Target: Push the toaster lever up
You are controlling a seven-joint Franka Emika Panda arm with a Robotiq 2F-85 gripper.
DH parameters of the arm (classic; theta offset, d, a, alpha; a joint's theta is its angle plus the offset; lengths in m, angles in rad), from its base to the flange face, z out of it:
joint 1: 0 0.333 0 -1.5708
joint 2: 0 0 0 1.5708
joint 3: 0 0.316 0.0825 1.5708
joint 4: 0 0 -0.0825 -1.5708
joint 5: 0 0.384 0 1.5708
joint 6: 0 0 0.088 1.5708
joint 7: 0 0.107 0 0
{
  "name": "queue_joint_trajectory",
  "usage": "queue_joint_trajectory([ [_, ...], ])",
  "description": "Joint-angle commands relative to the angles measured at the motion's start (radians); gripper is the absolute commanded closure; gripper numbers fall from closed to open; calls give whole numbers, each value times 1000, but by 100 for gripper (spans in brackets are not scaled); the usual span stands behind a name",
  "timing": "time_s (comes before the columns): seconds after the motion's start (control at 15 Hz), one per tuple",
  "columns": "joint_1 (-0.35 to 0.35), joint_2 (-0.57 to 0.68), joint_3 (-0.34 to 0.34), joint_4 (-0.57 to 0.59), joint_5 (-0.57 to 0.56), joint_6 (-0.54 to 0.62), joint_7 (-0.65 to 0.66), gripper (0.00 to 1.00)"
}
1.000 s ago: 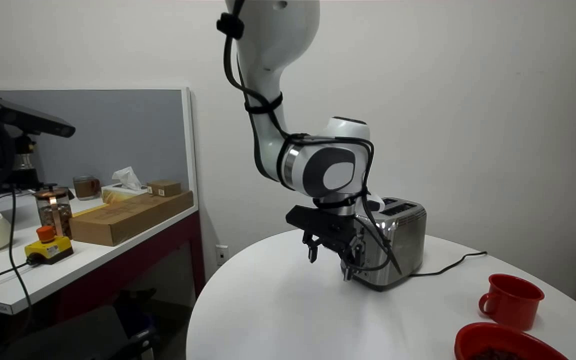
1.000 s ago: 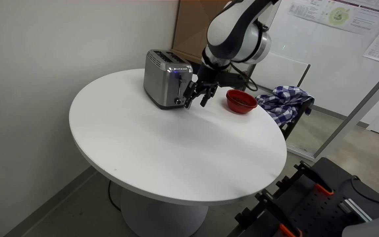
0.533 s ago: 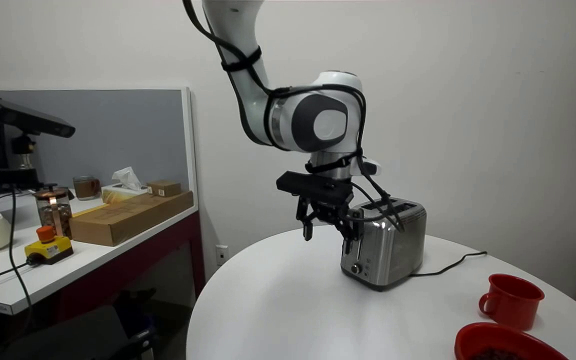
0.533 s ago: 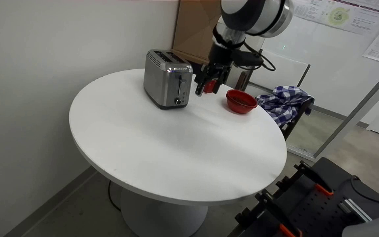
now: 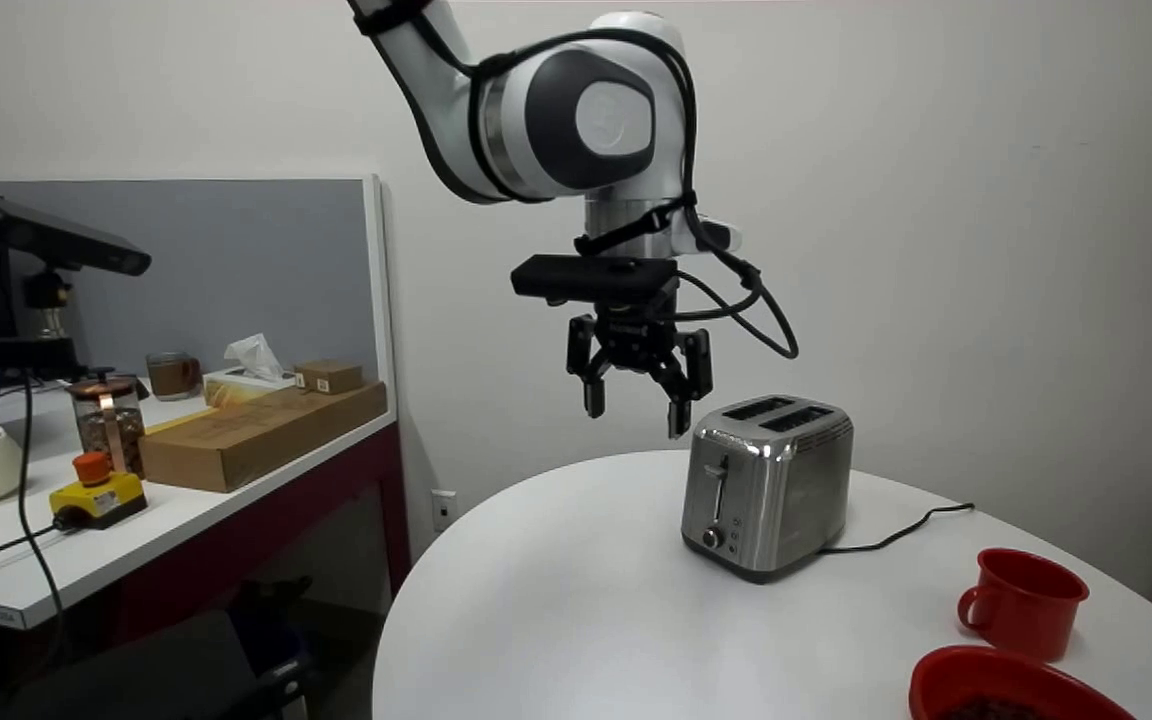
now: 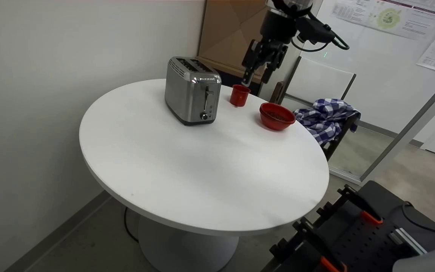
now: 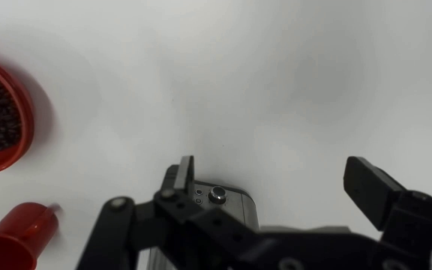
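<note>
The silver toaster (image 5: 776, 500) stands upright on the round white table (image 5: 536, 610); it also shows in an exterior view (image 6: 189, 92). Its lever (image 5: 715, 471) is at the upper end of the slot, above a round knob (image 5: 712, 538); the lever also shows in an exterior view (image 6: 209, 92). My gripper (image 5: 636, 414) is open and empty, in the air above and beside the lever face, apart from the toaster. In the wrist view my gripper (image 7: 270, 165) has its fingers wide apart; the left finger and linkage hide most of the toaster (image 7: 234, 204), and the lever is hidden there.
A red mug (image 5: 1031, 605) and a red bowl (image 6: 276, 120) with dark contents stand on the table near the toaster. The toaster's black cord (image 5: 896, 540) trails over the table. A wall is behind. A desk with a long cardboard box (image 5: 256, 440) stands at the side.
My gripper has risen from low beside the toaster's lever face and moved away from it. It stays open. The toaster has not moved; the lever looks the same.
</note>
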Motion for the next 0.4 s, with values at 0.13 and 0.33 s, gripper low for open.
queue_joint_trajectory([
  [0.13,39,-21,-43,-10,-1,-10,1,0],
  [0.33,40,-21,-43,-14,-1,-10,1,0],
])
